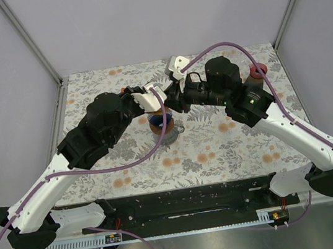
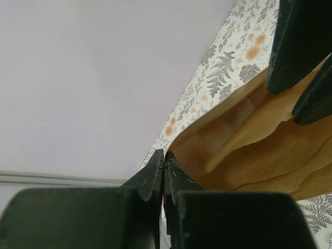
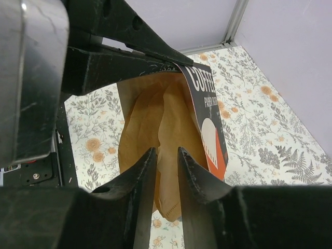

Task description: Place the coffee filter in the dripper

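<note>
Left claw (image 2: 164, 160) is clamped on the top edge of the filter pack (image 3: 205, 119), held off the floral surface (image 1: 220, 148). Right claw (image 3: 167, 153) straddles a brown coffee filter (image 3: 166, 114) in the pack, jaws narrowly apart; whether it pinches, I cannot tell. The arms partly hide the dripper (image 1: 166, 131). The cover reads "COFFE", "PAPER"

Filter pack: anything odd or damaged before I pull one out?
Nothing damaged. The filter pack is held by the left pincer, clamped on its rim. The brown filters inside bow and splay unevenly. The right pincer straddles one filter's edge, not yet closed.
</note>
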`<state>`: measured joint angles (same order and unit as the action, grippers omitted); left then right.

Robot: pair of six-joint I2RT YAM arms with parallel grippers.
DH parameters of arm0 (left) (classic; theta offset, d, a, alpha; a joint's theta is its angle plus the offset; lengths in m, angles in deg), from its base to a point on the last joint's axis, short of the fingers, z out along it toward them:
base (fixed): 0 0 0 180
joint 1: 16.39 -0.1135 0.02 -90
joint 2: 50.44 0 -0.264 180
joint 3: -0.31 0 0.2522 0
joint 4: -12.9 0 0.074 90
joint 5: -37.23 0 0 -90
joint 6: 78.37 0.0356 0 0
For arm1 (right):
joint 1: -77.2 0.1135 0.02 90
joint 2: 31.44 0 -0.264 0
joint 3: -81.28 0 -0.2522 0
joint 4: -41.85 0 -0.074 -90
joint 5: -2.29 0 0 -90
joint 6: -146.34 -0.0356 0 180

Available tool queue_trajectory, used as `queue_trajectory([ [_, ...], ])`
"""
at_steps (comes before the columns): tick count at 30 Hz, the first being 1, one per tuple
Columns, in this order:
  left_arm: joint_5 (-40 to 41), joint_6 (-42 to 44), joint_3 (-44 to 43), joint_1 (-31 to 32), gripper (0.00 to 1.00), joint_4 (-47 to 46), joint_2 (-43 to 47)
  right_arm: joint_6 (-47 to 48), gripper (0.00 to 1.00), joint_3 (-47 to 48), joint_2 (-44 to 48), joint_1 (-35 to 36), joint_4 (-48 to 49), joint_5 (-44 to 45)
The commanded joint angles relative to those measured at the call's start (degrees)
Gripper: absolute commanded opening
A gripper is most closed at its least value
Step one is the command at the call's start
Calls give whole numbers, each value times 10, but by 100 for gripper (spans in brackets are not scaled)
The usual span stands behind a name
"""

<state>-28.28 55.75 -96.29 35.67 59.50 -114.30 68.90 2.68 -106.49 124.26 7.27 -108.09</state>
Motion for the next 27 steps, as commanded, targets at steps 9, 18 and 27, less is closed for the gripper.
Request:
queue_trajectory([
  [9, 13, -1, -7, 3, 0, -37, 7, -3, 17, 17, -18, -2, 17, 0],
  [18, 6, -13, 6, 3, 0, -12, 7, 4, 0, 46, 2, -2, 11, 9],
  [27, -2, -70, -35, -7, 0, 39, -23, 45, 0, 79, 7, -2, -18, 42],
])
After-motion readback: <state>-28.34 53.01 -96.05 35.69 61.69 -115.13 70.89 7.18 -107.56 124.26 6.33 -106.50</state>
